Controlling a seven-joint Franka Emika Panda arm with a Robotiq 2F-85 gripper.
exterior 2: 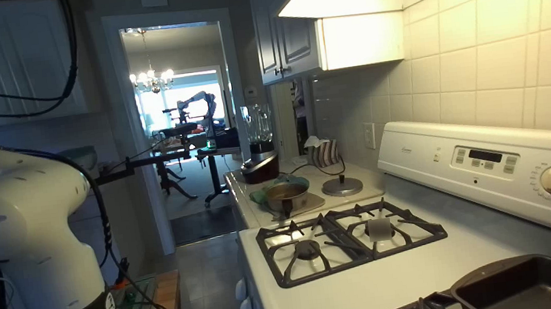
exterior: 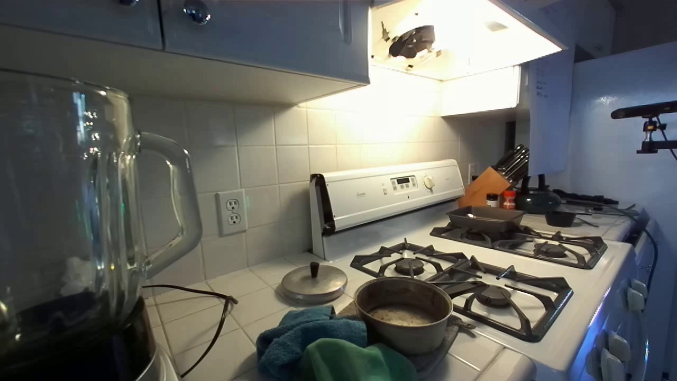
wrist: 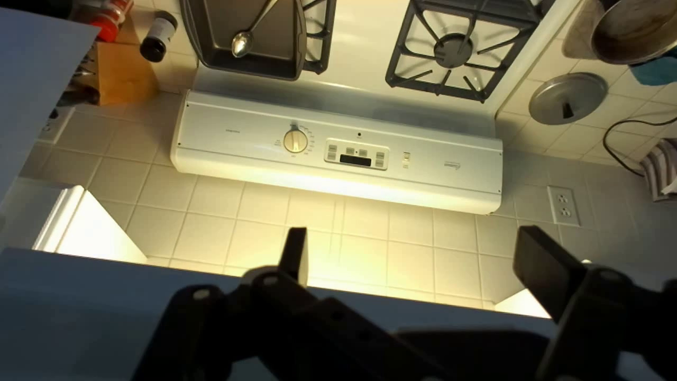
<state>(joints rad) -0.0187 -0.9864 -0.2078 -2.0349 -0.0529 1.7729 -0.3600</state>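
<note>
Claw (wrist: 412,251) spread wide, nothing between its fingers (wrist: 545,259); shows in the wrist view only, no contact visible. It faces the backsplash (wrist: 365,233), stove console (wrist: 227,151) below, what looks like the hood front (wrist: 79,296) close behind the fingers; gap can't be judged. Baking pan (wrist: 277,50) sits on a grate (wrist: 328,39), 1 spoon (wrist: 242,44) lying in it. Pot (exterior: 407,336) on the table (exterior: 259,301) just beside the stove (exterior 2: 374,288), lid (exterior: 317,286) off, near it. My read: free positioning, pre-grasp, nothing held. Any grasp from here calls for clearing the hood front, coming down with the claw wide, then lining the fingers up before closing.
</note>
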